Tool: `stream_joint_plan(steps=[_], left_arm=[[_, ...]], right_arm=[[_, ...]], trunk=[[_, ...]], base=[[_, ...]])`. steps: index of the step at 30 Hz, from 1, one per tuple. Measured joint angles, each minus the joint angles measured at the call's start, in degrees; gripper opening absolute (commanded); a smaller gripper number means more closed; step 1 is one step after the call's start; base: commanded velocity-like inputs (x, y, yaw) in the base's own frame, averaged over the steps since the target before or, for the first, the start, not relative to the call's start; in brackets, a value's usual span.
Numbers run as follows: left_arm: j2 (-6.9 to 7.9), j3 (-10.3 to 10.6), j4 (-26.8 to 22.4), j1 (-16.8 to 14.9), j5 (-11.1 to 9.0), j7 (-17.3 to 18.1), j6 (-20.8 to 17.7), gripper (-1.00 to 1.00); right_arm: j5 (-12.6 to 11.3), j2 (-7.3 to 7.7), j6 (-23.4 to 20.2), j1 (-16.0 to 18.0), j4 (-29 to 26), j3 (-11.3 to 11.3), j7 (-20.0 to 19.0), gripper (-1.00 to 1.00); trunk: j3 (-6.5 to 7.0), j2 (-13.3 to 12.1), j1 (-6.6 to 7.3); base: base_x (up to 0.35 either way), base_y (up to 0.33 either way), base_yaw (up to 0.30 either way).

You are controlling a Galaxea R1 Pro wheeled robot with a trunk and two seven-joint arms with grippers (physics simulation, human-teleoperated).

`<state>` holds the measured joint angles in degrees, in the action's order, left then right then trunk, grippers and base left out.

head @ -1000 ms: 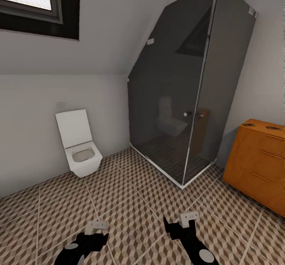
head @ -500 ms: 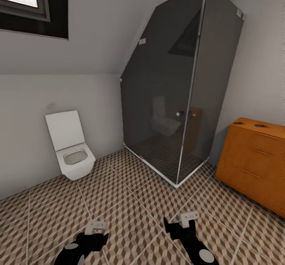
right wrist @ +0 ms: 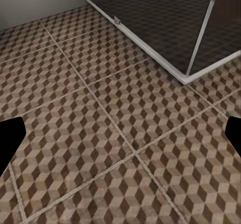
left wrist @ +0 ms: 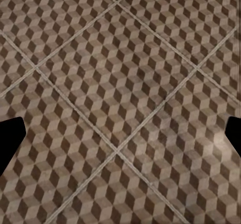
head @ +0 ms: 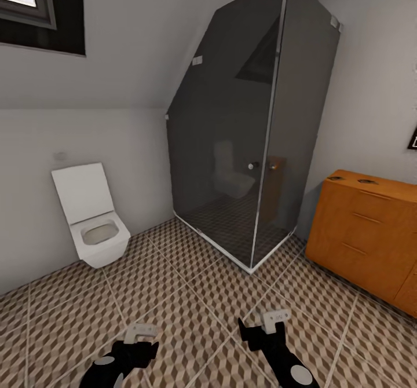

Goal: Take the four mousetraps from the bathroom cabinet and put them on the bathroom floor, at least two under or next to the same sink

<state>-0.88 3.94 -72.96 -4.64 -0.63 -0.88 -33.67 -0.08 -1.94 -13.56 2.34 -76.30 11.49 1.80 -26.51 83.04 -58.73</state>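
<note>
- Nearest, at 6 o'clock of the head view: left gripper (head: 141,335) and right gripper (head: 272,321), both black with pale tips, hanging low over the floor (head: 191,295) and pinching nothing. Spread wide, judging by the wrist views, where dark fingertips (left wrist: 11,138) sit at opposite edges with bare tile between.
- Underfoot: large square tiles printed in brown, beige and cream cubes, matte, with pale grout lines.
- At about 9 o'clock: square white toilet (head: 92,217), glossy, lid up against the grey wall.
- At 12 o'clock: shower (head: 255,139) of dark smoked glass with slim metal edges and a white kerb — slanted top under the sloping ceiling.
- At 3 o'clock, well apart from both grippers: cabinet (head: 365,231), low, orange-brown wood, slim bar handles, drawers closed. Long side running away toward 4 o'clock. Right gripper the nearer of the two.
- On the cabinet top: two small dark shapes (head: 350,179) — possibly mousetraps, too small to tell.
</note>
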Motion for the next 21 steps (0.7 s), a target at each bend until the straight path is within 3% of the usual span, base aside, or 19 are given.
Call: stream_joint_plan(steps=[9, 21], left_arm=[[0.00, 0.0, 0.0, 0.0, 0.0, 0.0, 0.0, 1.00], [0.01, 0.0, 0.0, 0.0, 0.0, 0.0, 0.1, 1.00]], right_arm=[[0.0, 0.00, 0.0, 0.0, 0.0, 0.7, 0.0, 1.00], [0.0, -0.01, 0.0, 0.0, 0.0, 0.7, 0.0, 1.00]], trunk=[[0.00, 0.0, 0.01], [0.00, 0.0, 0.02]], base=[[0.038, -0.034, -0.119], [0.202, -0.183, -0.117]])
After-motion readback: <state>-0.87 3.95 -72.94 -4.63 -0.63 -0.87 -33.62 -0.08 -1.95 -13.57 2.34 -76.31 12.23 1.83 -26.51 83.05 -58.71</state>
